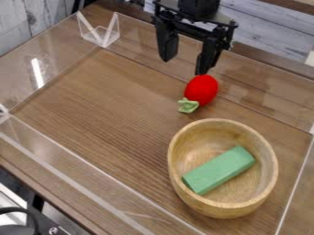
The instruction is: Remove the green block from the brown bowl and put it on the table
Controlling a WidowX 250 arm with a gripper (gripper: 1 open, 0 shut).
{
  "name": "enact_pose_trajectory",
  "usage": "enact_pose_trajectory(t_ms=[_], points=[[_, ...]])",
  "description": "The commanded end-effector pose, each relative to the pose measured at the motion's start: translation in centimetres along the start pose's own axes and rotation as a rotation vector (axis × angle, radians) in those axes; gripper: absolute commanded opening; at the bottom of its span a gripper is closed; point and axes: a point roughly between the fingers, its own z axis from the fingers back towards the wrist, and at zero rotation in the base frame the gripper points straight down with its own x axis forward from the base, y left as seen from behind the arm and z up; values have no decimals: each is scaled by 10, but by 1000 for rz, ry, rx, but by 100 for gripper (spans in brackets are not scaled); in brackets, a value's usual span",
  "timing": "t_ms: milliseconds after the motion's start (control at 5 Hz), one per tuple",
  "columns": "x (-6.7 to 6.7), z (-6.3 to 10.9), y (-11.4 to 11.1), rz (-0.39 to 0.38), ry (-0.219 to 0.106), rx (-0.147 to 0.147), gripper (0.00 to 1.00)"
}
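A light green block (219, 171) lies flat inside the brown wooden bowl (196, 138), which stands on the table at the lower right. My gripper (185, 57) hangs over the far middle of the table, pointing down, well above and behind the bowl. Its black fingers (163, 44) stand apart with nothing between them. The block is untouched.
A red strawberry-like toy (201, 89) with a green leaf (186, 106) lies on the table just below the gripper. Clear plastic walls (98, 30) ring the wooden table (86, 101).
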Motion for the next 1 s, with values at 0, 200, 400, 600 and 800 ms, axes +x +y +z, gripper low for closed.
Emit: enact_pose_trajectory(t_ms=[0, 200, 400, 600, 800], points=[[-1, -10, -3, 65, 28, -11, 100], [-8, -16, -20, 76, 40, -25, 100], [-18, -19, -53, -23, 27, -26, 100], [-28, -22, -93, -119, 14, -27, 100], [-46, -25, -123, -150, 9, -35, 100]])
